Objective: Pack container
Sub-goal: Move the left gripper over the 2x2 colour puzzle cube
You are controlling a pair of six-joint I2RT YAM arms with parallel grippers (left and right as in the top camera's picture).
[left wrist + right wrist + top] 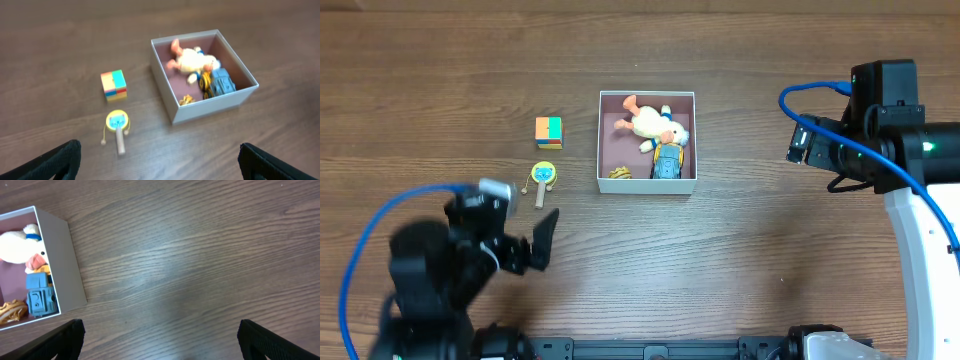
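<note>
Container (647, 185) sits mid-table; both my grippers are spread wide, well apart from it.
From my left gripper (159, 150) the cube (113, 85) and rattle (117, 122) show beside it; from my right gripper (160, 325), only one side and the toys inside.

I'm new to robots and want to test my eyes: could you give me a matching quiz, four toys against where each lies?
1 plush animal
2 blue car
3 cube
4 rattle

A on the table, nearest the left gripper
B in the container, far half
C on the table, beyond the rattle
D in the container, by its near wall

Pairs: 1-B, 2-D, 3-C, 4-A
</note>
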